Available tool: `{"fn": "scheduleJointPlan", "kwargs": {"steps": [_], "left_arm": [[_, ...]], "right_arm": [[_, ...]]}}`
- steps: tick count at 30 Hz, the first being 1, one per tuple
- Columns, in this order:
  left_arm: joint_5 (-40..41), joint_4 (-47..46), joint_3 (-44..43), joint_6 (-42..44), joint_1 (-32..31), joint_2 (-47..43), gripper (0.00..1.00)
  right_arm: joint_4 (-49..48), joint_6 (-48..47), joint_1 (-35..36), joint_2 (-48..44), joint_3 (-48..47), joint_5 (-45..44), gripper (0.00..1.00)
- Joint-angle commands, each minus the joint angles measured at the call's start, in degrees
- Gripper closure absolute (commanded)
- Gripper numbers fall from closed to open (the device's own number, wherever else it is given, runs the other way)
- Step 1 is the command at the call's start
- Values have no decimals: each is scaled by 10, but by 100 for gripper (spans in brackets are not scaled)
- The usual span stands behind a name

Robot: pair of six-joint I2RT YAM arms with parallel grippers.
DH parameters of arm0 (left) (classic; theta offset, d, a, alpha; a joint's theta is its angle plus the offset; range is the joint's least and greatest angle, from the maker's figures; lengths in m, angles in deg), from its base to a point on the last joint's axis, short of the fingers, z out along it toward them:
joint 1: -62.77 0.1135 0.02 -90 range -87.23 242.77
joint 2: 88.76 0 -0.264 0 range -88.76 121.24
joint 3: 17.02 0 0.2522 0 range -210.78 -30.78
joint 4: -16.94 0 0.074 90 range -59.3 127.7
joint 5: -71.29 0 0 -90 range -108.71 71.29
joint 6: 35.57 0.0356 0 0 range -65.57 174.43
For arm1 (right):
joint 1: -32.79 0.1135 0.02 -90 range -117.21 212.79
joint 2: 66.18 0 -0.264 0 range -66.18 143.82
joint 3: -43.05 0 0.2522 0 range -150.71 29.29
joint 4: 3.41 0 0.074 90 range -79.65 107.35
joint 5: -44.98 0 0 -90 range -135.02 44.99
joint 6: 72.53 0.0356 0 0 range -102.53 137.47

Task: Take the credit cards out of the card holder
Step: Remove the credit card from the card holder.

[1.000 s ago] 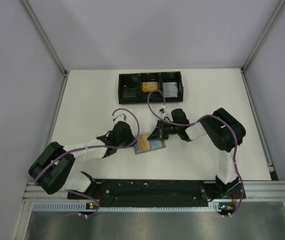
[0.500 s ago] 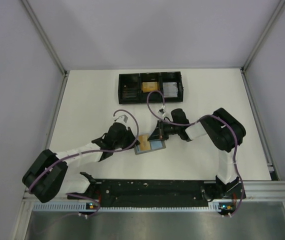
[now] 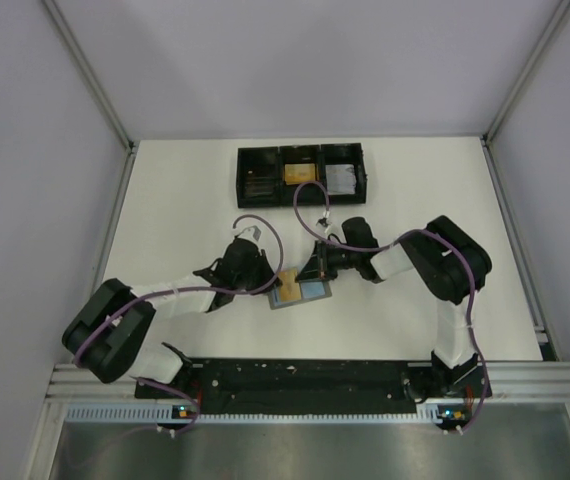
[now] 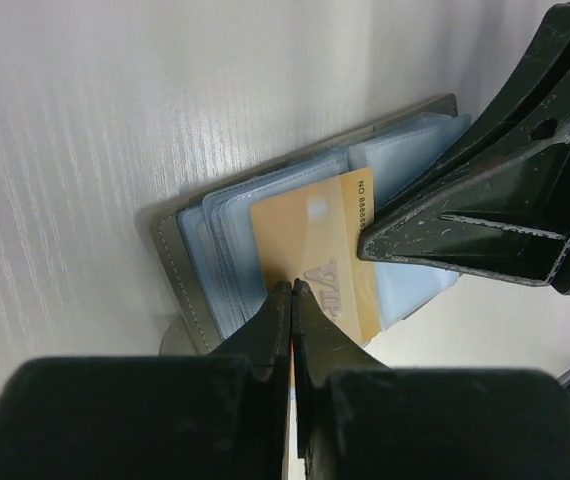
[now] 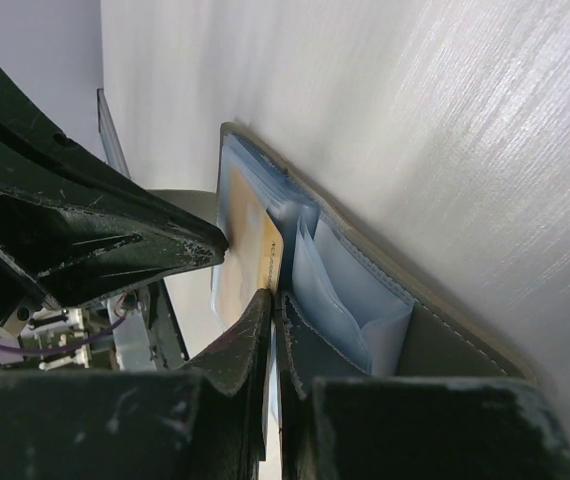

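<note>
Two hands meet over the card holder [image 3: 311,294], which lies open on the white bench [image 3: 185,200] between them. Its light blue sleeves face up, with a gold credit card [image 3: 288,283] partly out of one. The left hand [image 3: 268,281] is closed on that card's near corner, and the card holder lies just ahead of its tips. The right hand [image 3: 315,272] is also closed, its tip pressed down on the blue sleeves right beside the card's far edge.

Well beyond both hands sits a black three-compartment tray [image 3: 301,149]. Its middle compartment holds a gold item [image 3: 296,173] and its right compartment a silvery-grey one [image 3: 340,180]. What fills the left compartment is too dark to tell.

Only the overhead view shows the tray and both arms reaching in. The left wrist view alone shows the card's raised lettering, its printed number and a gold sliver between the closed fingers. The right wrist view alone shows the sleeves edge-on, fanned up from the grey cover, with the card standing among them at its fingertips.
</note>
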Motion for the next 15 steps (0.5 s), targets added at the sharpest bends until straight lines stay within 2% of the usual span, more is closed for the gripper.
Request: {"fn": "scheduleJointPlan", "kwargs": {"steps": [1, 8, 15], "left_arm": [[35, 33, -13, 10, 3, 7, 100], [76, 82, -6, 14, 3, -10, 100], [68, 82, -10, 19, 2, 9, 100]], "right_arm": [[11, -27, 2, -8, -14, -6, 100], [21, -29, -3, -10, -16, -10, 100], [28, -31, -3, -10, -18, -10, 100]]}}
